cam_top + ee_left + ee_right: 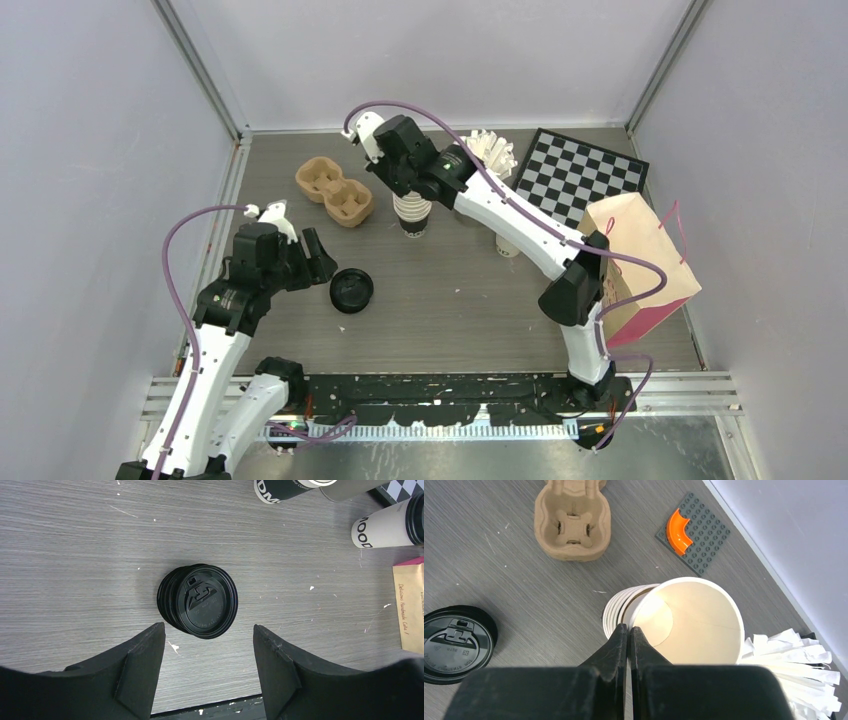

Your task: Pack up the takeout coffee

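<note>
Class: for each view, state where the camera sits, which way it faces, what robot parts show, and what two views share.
Top external: above and behind the robot, looking down at the table; left arm and right arm show.
Left wrist: on left arm, looking down at the lid stack; open left end effector frames it.
Right wrist: on right arm, looking down into the top cup; right end effector pinches its rim.
Shared: both wrist views show the lid stack.
</note>
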Robot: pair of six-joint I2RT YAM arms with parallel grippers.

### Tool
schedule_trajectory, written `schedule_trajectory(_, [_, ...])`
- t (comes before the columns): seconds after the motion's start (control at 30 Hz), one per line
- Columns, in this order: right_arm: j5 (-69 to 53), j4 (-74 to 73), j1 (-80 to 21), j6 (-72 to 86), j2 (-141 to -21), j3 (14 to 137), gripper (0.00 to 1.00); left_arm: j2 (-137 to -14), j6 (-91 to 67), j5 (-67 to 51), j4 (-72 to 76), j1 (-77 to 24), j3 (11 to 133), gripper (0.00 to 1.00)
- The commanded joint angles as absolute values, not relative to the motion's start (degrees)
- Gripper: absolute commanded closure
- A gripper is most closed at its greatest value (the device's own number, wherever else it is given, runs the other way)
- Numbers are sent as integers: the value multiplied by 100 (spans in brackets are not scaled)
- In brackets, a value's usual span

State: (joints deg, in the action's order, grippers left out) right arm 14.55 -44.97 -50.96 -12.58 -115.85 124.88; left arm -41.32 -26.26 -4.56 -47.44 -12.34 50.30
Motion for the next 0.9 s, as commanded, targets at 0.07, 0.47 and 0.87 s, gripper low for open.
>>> schedule_trajectory(0.07, [1659,-4395,-5190,-1495,-11165,12775,100,-4101,-2522,-380,-4641,-1219,5049,34])
schedule_trajectory(0.47, [1880,-4676,-5440,-1648,-10505,12894,100,-4139,-2573,-291,-4667,-1213,5045,34])
schedule_trajectory(0.87, [2399,-4528,-6085,-861,-9015,10980,100,-4508,-2723,-320,-4689,-1213,5010,35])
